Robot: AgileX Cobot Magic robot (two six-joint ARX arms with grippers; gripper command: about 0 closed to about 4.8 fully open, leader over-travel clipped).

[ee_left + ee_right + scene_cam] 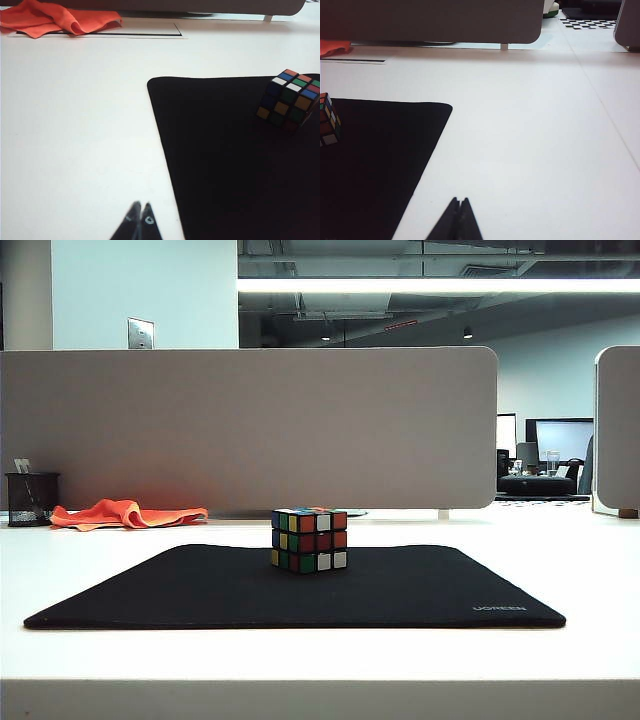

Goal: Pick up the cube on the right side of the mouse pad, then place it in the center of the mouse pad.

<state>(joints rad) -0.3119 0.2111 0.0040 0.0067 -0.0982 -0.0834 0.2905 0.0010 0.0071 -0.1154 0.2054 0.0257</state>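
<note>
Flanking the mouse pad (400,590), both shut tools, left tool (139,206) and right tool (459,200), hover.

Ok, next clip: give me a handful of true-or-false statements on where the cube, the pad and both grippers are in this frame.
1. The cube sits on the mouse pad, near its middle. True.
2. The left gripper is shut on the cube. False: it is shut with nothing in it, over bare table beside the pad, well short of the cube.
3. The right gripper is shut and empty. True.
4. An orange cloth lies on the pad. False: it lies on the table behind the pad, beside a black pen cup.
5. The cube rests on the bare table to the right of the pad. False: it is on the pad.
</note>
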